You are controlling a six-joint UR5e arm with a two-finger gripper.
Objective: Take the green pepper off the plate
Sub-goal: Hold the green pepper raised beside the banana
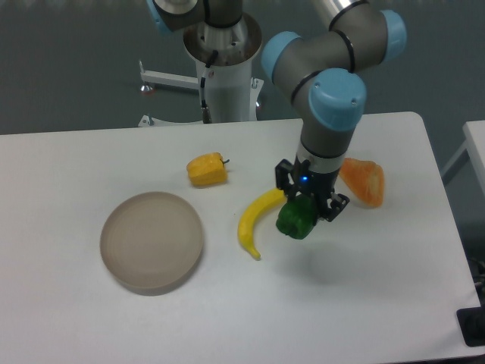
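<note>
We see the arm reaching out from its base at the 12 o'clock edge of the table [91, 318], bending at a grey and light-blue elbow near the top of the view, with the last blue-capped wrist link pointing straight down over the right half of the table. At its lower end the tool [306, 211] hangs with its black fingers [283, 180] pointing downward, closed around the green pepper [296, 218] so that the pepper sits between them and juts out below. A small blue light glows on the tool body just above the pepper.

We judge the green pepper to be held clear of the table: a soft shadow lies on the white surface below it, toward 5 o'clock, apart from the pepper itself. The pepper hangs well apart from the plate [151, 241], which lies at 9 o'clock from it with nothing on it.

Just beside the pepper at 9 o'clock lies a yellow banana [256, 221], its upper tip near the tool. At 2 o'clock from the pepper, partly behind the wrist, lies an orange wedge-shaped item [364, 180]; we cannot tell what it is. A yellow-orange pepper [207, 169] rests at 1 o'clock from the plate.
</note>
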